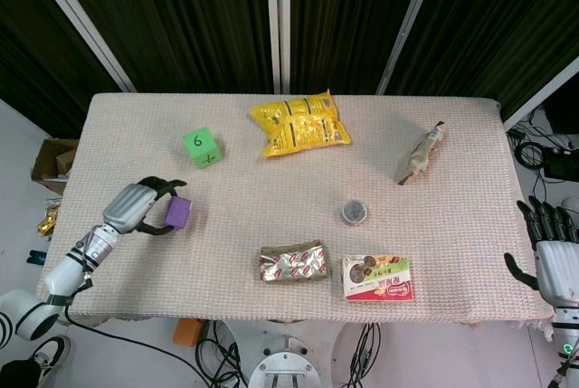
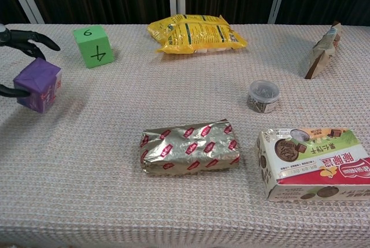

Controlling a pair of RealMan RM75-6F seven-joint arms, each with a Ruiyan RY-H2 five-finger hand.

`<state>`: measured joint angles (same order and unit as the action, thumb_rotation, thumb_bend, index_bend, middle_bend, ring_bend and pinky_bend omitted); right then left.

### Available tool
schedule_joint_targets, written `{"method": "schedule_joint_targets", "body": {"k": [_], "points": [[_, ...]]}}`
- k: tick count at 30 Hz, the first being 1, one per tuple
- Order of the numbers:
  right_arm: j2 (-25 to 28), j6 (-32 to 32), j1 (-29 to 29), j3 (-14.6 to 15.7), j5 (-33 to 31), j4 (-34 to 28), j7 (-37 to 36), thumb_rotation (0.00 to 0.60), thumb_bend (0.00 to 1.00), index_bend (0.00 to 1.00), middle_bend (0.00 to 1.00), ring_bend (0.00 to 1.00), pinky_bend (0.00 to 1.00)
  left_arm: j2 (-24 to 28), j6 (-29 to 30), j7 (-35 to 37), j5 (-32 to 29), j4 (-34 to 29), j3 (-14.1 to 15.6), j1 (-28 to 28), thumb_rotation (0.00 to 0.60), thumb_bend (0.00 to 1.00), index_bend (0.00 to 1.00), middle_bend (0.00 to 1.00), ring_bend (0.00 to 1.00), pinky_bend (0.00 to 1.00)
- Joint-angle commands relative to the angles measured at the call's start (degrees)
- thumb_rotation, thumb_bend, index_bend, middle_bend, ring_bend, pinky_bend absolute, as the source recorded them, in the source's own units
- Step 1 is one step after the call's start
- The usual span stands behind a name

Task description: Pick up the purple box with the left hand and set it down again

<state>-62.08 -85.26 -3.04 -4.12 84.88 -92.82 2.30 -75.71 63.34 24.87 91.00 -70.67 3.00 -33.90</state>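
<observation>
The purple box is lifted a little above the cloth at the table's left side, casting a shadow below it in the chest view. My left hand holds it, dark fingers over its top and the thumb under its near side. Only the fingertips show in the chest view. My right hand hangs off the table's right edge with its fingers spread and nothing in it.
A green cube stands just behind the box. A yellow snack bag, a small round tin, a foil packet, a chocolate box and a brown wrapped item lie across the table.
</observation>
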Motion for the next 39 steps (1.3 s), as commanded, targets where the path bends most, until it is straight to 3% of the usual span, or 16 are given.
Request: {"method": "schedule_joint_targets", "body": {"k": [1, 6, 9, 15, 18, 22, 28, 35, 38, 39], "points": [[-0.19, 0.25, -0.09, 0.11, -0.01, 0.11, -0.02, 0.600, 0.21, 0.00, 0.00, 0.00, 0.00, -0.60, 7.70, -31.18, -0.13, -7.69, -2.48, 3.14, 0.600, 0.29, 0.20, 0.68, 0.25, 0.19], [-0.20, 0.24, 0.00, 0.28, 0.04, 0.23, -0.03, 0.600, 0.21, 0.00, 0.00, 0.00, 0.00, -5.57, 7.70, -52.61, -0.40, -6.40, -2.23, 4.22, 0.600, 0.29, 0.20, 0.70, 0.27, 0.19], [0.00, 0.01, 0.11, 0.17, -0.08, 0.23, -0.16, 0.600, 0.21, 0.00, 0.00, 0.00, 0.00, -6.86, 5.42, -61.82, -2.49, -7.40, -2.50, 4.22, 0.600, 0.29, 0.20, 0.70, 0.27, 0.19], [-0.19, 0.59, -0.04, 0.20, -0.42, 0.70, -0.64, 0.600, 0.21, 0.00, 0.00, 0.00, 0.00, -8.45, 2.45, -74.87, -6.13, -9.15, -3.59, 3.50, 0.600, 0.29, 0.20, 0.70, 0.27, 0.19], [-0.36, 0.96, -0.13, 0.24, -0.62, 1.07, -0.86, 0.600, 0.21, 0.00, 0.00, 0.00, 0.00, -9.01, 1.45, -78.10, -7.50, -9.56, -3.72, 3.34, 0.600, 0.29, 0.18, 0.68, 0.27, 0.19], [-0.40, 1.11, -0.18, 0.07, -1.00, 1.33, -1.24, 0.600, 0.21, 0.00, 0.00, 0.00, 0.00, -8.92, 0.00, -79.29, -8.66, -10.56, -3.50, 3.05, 0.600, 0.28, 0.14, 0.55, 0.26, 0.19], [-0.30, 0.96, -0.02, 0.06, -1.14, 1.45, -1.62, 0.600, 0.21, 0.00, 0.00, 0.00, 0.00, -8.58, 0.12, -77.79, -8.75, -11.57, -3.59, 2.93, 0.600, 0.19, 0.04, 0.23, 0.16, 0.19], [-0.23, 0.63, 0.14, 0.02, -1.09, 1.44, -1.77, 0.600, 0.21, 0.00, 0.00, 0.00, 0.00, -5.88, 2.25, -73.95, -8.40, -14.82, -3.90, 3.86, 0.600, 0.10, 0.01, 0.10, 0.10, 0.19], [-0.25, 0.57, 0.14, 0.07, -0.91, 1.36, -1.90, 0.600, 0.21, 0.00, 0.00, 0.00, 0.00, -3.56, 5.02, -66.96, -6.77, -16.07, -4.21, 4.95, 0.600, 0.03, 0.00, 0.08, 0.09, 0.19], [-0.24, 0.55, 0.13, 0.10, -0.79, 1.40, -1.99, 0.600, 0.21, 0.00, 0.00, 0.00, 0.00, -2.65, 7.01, -61.40, -6.32, -16.75, -4.49, 6.03, 0.600, 0.02, 0.00, 0.08, 0.09, 0.19]]}}
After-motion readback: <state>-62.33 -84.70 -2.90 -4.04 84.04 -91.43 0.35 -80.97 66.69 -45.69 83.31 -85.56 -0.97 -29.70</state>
